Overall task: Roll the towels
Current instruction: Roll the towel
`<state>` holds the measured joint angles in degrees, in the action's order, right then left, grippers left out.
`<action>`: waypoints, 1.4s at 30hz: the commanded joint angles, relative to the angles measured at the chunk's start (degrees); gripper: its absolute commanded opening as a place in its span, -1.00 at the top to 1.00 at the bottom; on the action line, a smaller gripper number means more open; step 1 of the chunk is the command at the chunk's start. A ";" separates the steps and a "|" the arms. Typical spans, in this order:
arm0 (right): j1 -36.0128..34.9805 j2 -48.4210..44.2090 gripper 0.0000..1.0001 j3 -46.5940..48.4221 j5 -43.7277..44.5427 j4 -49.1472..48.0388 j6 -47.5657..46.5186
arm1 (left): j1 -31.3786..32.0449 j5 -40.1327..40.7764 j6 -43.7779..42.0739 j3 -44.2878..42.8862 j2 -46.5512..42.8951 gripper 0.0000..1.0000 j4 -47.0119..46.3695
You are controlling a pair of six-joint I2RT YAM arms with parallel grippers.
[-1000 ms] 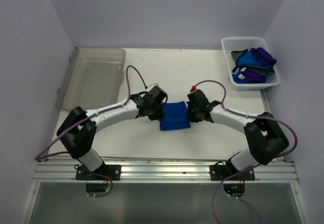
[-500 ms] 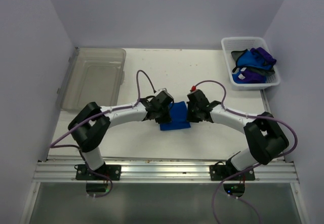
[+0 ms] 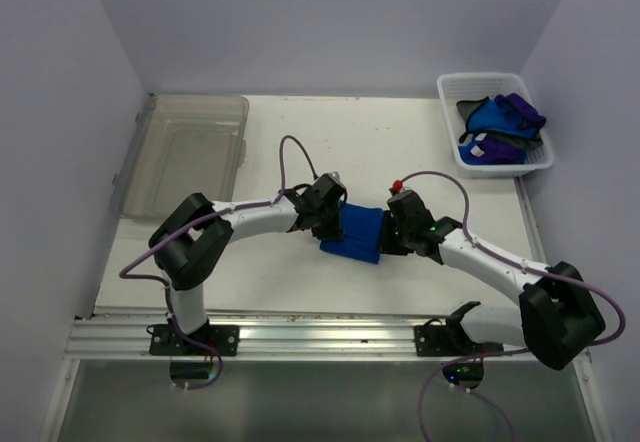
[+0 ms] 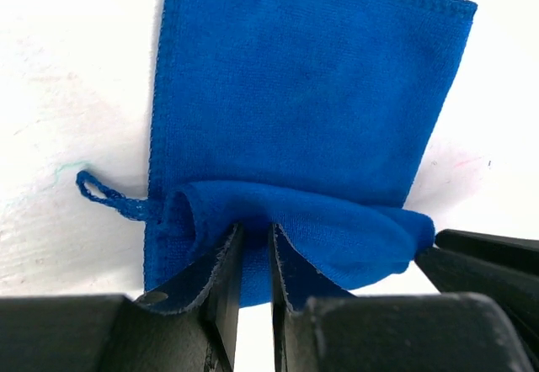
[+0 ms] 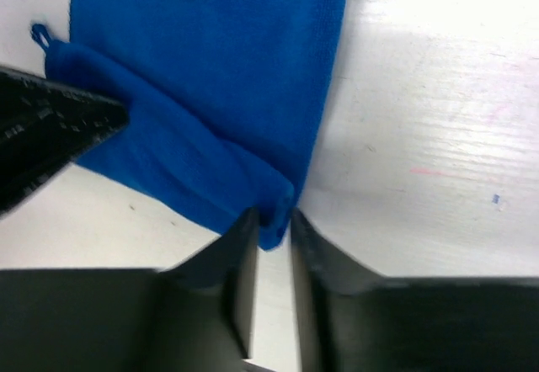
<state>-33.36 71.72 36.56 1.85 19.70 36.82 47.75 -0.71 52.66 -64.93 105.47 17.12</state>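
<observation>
The blue towel [image 3: 355,234] lies at the middle of the top view, on the white table [image 3: 300,142], with 1 edge rolled into a thick fold and the rest flat. The 2 pincers meet it from opposite sides.

The left gripper [image 4: 251,239] comes in from the left of the frame. Its jaws stand narrow and are closed on the rolled edge, near the end with the small hanging loop [image 4: 105,195]; both fingertips show uncovered on top of the cloth.

The right gripper [image 5: 274,220] comes in from the right. Its jaws are parted only a little, and the other end of the roll sits just between the tips (whether they squeeze it cannot be told).

In both wrist views the flat part of the towel runs toward the top of the frame, its stitched hem straight.

Bare table spreads above the towel in the top view, and a narrower strip lies below it before the metal rail [image 3: 330,334]. A clear bin [image 3: 195,99] sits upper left and a white basket [image 3: 480,76] of more towels [image 3: 495,117] upper right, both well apart from the pincers.
</observation>
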 commanded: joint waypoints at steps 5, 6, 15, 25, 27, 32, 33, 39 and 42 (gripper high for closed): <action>-0.91 -7.21 0.07 3.87 5.09 9.03 -10.09 | -0.20 -2.71 -9.59 -7.22 2.71 0.55 4.14; -1.61 -7.21 0.06 5.27 6.23 9.65 -12.36 | -0.28 -3.07 -10.73 -8.89 3.24 0.56 5.71; -12.51 -0.90 0.07 8.27 13.62 4.83 -18.08 | -1.60 -7.02 -11.44 -8.82 5.36 0.56 6.52; -15.15 6.05 -0.15 7.30 12.65 -5.72 -25.47 | -4.77 -11.33 -12.41 -7.23 5.09 0.55 4.67; -15.50 7.28 -0.14 7.91 12.83 -6.61 -26.00 | -4.94 -11.68 -12.67 -7.58 5.36 0.55 4.67; -16.20 9.92 -0.14 8.00 11.51 -7.05 -25.75 | -5.38 -12.21 -13.29 -8.20 5.97 0.54 4.67; -16.29 10.36 -0.14 8.18 11.51 -6.87 -25.13 | -5.64 -12.38 -13.72 -8.29 6.06 0.55 4.67; -16.47 15.80 -0.01 8.88 12.48 -6.26 -21.54 | -6.96 -14.32 -14.34 -8.90 6.68 0.53 4.06; -16.47 18.09 0.30 8.97 12.13 -5.73 -19.08 | -7.67 -15.29 -14.61 -8.90 6.07 0.50 3.97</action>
<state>-49.52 87.83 44.25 13.93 14.55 14.17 41.34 -15.11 40.60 -72.53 111.53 21.80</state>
